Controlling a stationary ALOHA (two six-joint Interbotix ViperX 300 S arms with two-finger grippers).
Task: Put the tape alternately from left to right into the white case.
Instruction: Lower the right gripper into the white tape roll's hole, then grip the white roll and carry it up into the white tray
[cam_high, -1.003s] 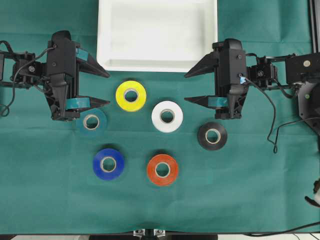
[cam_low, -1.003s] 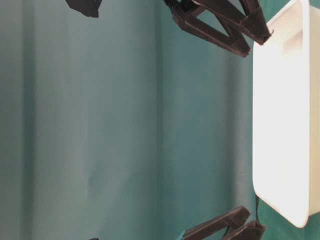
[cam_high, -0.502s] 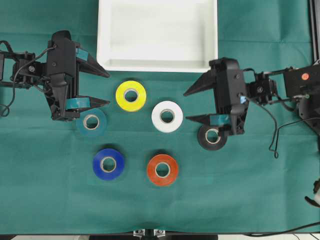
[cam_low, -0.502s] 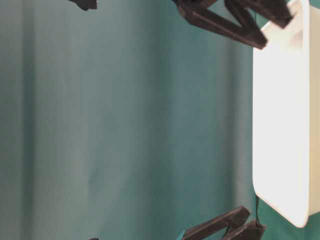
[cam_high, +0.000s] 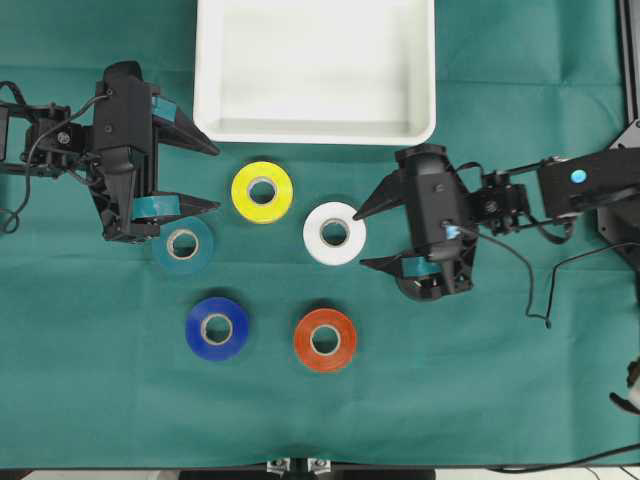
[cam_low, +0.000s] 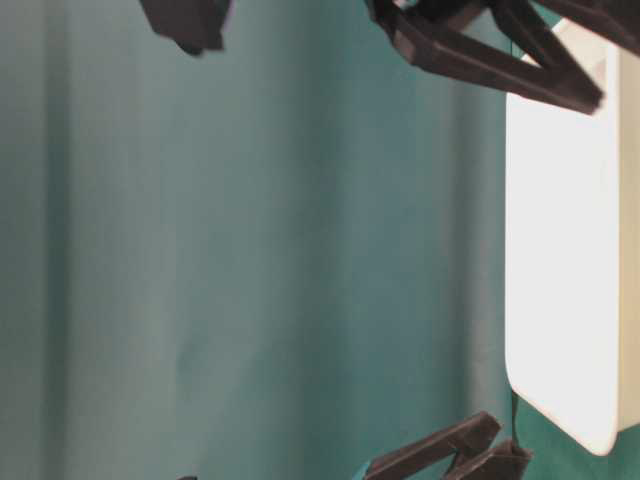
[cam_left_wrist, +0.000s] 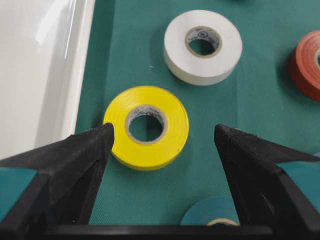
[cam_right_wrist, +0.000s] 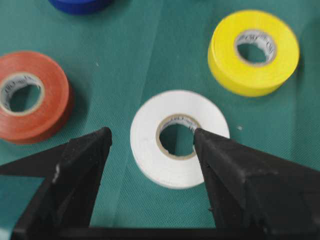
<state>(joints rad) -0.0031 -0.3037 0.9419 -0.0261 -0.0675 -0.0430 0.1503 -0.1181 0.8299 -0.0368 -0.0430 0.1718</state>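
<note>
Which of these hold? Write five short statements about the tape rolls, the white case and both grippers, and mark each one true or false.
1. The white case holds no tape roll. True.
2. The left gripper is shut on the yellow roll. False: its jaws stand open and hold nothing; the yellow roll lies on the cloth ahead of them.
3. The right gripper is open beside the white roll. True.
4. The orange-red roll lies inside the case. False: it lies on the green cloth, right of the blue roll.
5. The teal roll is stacked on the blue roll. False: they lie apart.
</note>
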